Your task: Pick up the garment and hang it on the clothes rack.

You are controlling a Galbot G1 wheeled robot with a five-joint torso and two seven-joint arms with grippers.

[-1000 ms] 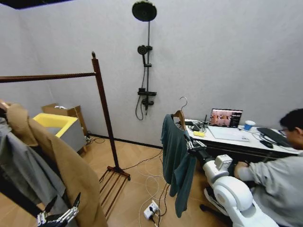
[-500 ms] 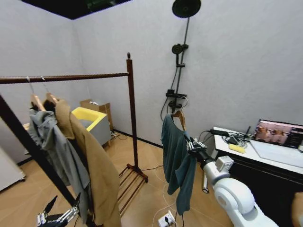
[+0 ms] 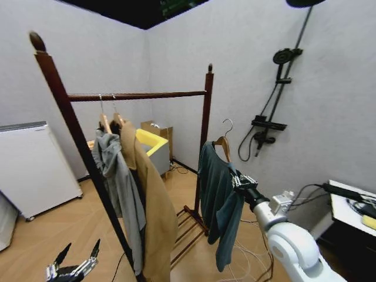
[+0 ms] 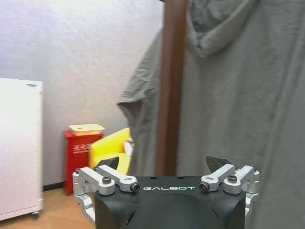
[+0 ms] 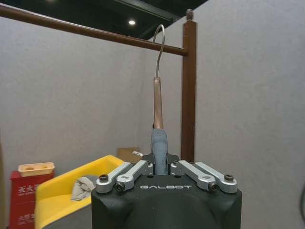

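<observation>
1. While the garment (image 3: 217,202) hangs free in the air on its wooden hanger (image 3: 222,144), it sits just beside the far post of the clothes rack (image 3: 202,138), its hook below the rail.
2. Stretched forward, the right arm carries it, the right gripper (image 3: 239,182) clamped on the hanger's shoulder.
3. A grey sweatshirt (image 3: 120,188) and tan coat (image 3: 154,211) hang at the rail's near end, over wooden flooring (image 3: 41,235).
4. Low down, the left gripper (image 3: 73,269) hangs with fingers spread wide, holding nothing.
</observation>
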